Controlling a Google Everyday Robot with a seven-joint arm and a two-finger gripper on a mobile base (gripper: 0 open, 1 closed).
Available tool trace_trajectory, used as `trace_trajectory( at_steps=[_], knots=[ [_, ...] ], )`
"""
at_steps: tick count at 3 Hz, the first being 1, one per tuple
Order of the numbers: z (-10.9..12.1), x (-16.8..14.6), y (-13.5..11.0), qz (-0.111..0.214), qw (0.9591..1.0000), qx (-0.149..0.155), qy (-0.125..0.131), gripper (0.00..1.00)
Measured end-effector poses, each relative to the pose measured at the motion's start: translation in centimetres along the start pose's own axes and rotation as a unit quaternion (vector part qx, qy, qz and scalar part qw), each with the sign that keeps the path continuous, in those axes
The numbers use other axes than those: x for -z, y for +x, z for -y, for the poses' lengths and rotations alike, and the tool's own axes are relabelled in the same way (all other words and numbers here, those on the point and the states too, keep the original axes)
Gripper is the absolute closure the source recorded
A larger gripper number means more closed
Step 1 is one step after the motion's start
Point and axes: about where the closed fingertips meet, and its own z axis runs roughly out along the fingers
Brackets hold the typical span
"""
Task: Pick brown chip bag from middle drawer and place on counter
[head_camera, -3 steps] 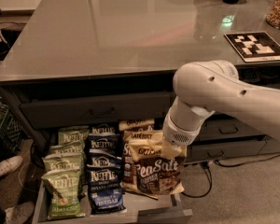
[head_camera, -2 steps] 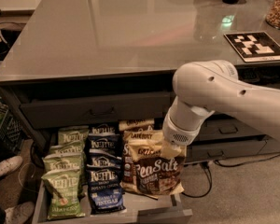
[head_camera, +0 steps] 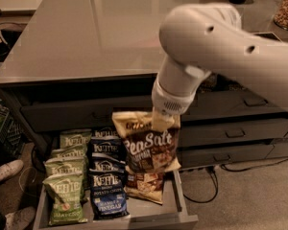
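Observed one rounded white robot arm point(head_camera: 216, 47) reaching in from the right, wrist turned downward in front of the cabinet. Found the claw point(head_camera: 164, 120) at the wrist's lower end, pinching the tan top band of a crinkly dark-brown chip bag point(head_camera: 151, 150) with white "Sea Salt" script; fingers largely hidden by wrist and bag. Noted the brown chip bag hanging roughly upright (slightly tilted) over the right part of a wide, open, dark-grey middle drawer point(head_camera: 179, 200). Recorded a second brownish bag point(head_camera: 145, 187) leaning beneath it in the same drawer; contact between the two not determinable. Logged a column of green Kettle bags point(head_camera: 66, 195) along the drawer's left side and dark-blue Kettle bags point(head_camera: 108, 190) down the middle, overlapping like shingles. Confirmed a large, glossy grey table point(head_camera: 96, 37) above the drawers, well apart from the held bag. Noted closed grey drawer fronts with small pulls point(head_camera: 235, 131) to the right of the open drawer.
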Motion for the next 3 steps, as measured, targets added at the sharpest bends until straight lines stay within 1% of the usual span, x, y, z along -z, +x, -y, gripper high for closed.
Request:
trace_trajectory(
  at_steps=[1, 2, 3],
  knots=[
    [2.6, 3.2, -3.6, -0.005, 0.9995, 0.023, 0.019, 1.00],
    [2.8, 3.9, -4.4, 0.001, 0.9993, 0.028, 0.024, 1.00],
    [3.4, 4.6, -5.0, -0.003, 0.9986, 0.037, 0.038, 1.00]
  ],
)
